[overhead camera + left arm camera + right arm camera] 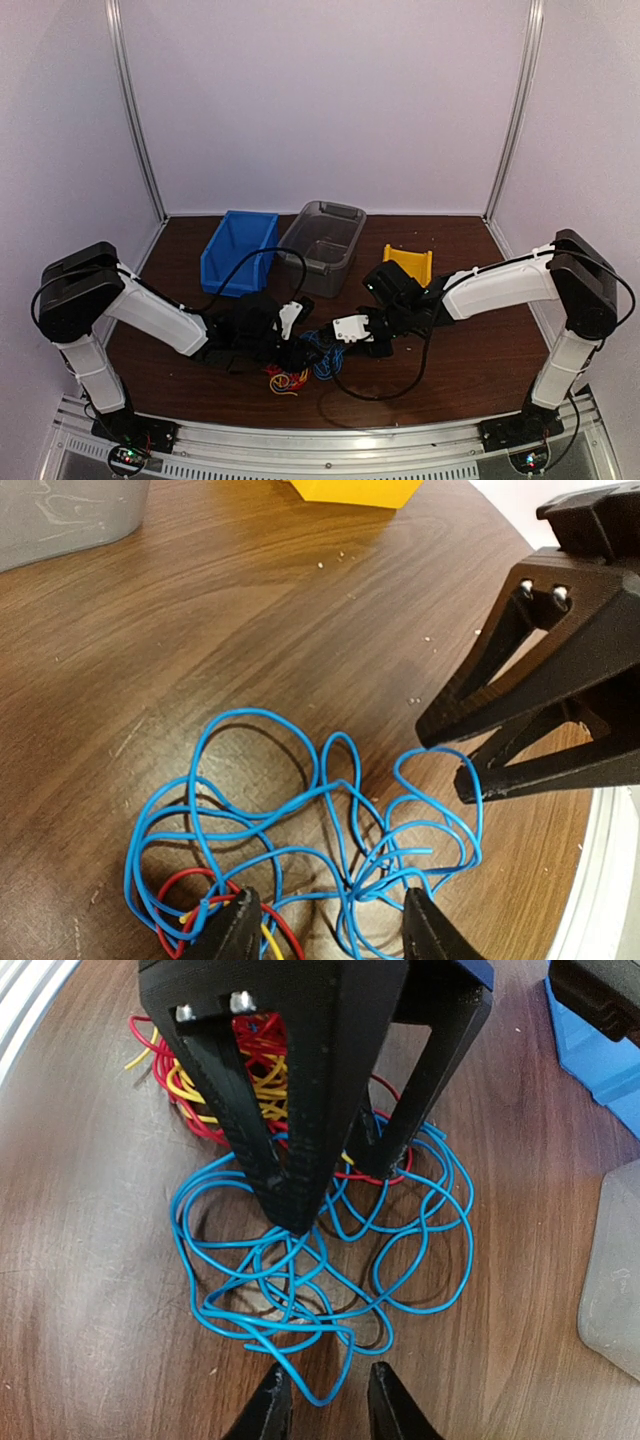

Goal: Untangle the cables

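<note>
Both arm bases sit at the bottom of the overhead shot, and the arms reach in over the table (470,350). The cables (308,362) lie in one small heap near the front middle, blue strands to the right, red and yellow to the left. The left end effector (293,345) and right end effector (330,345) are both down at the heap. A blue bin (238,252), grey tub (322,240) and yellow bin (408,262) stand further back.

Left wrist cam: its own fingers (232,932) are about half open, with blue loops lying on the table between them and nothing pinched. The right end effector (450,760) comes in from the right, jaws parted, tips just beside a blue loop.

Right wrist cam: its own fingers (268,1410) are parted too, and the end of a blue loop lies in the gap, not clamped. The left end effector (340,1195) stands over the heap with its tips apart.
</note>
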Tool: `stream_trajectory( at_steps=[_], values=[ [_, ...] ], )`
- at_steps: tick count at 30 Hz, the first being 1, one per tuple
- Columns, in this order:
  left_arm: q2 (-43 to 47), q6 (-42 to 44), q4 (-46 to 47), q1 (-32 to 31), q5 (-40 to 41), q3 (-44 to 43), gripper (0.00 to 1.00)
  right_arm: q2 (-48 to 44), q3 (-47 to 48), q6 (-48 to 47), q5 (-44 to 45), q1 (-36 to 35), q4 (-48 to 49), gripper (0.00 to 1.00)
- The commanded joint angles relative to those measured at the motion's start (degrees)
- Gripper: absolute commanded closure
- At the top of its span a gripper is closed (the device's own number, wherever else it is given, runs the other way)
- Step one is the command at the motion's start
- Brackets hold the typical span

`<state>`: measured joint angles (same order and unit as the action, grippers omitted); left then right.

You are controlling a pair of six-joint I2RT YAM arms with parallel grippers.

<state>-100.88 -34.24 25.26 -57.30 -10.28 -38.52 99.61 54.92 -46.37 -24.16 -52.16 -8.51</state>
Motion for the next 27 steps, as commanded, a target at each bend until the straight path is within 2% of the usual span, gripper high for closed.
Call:
stream_trajectory(
  at_steps=[1, 8, 10, 16, 27],
  values=[
    [-0.99, -0.41, 1.29, 0.35, -1.12, 0.38, 0.51, 1.06, 1.12, 0.13, 0.66, -0.8, 0.7, 0.71],
    [-0.98, -0.18, 1.2, 0.35, -1.7, 0.05, 0.51, 2.57, 1.18, 0.3, 2.39, -1.54, 1.39, 0.73],
    [-0.96, -0.13, 1.08, 0.35, -1.73, 0.03, 0.51, 2.56, 1.07, 1.05, 2.68, -1.51, 2.03, 0.77],
    [-1.06, 0.28, 0.29, 0.42, -1.54, 0.11, 0.51, -1.37, 1.01, 2.73, 3.08, -1.33, 1.22, 1.0],
    [-2.4, 0.98, -0.58, 0.43, -1.58, 0.02, 0.51, -12.14, 10.06, 9.6, -5.69, 5.24, -11.65, 1.0]
  ],
)
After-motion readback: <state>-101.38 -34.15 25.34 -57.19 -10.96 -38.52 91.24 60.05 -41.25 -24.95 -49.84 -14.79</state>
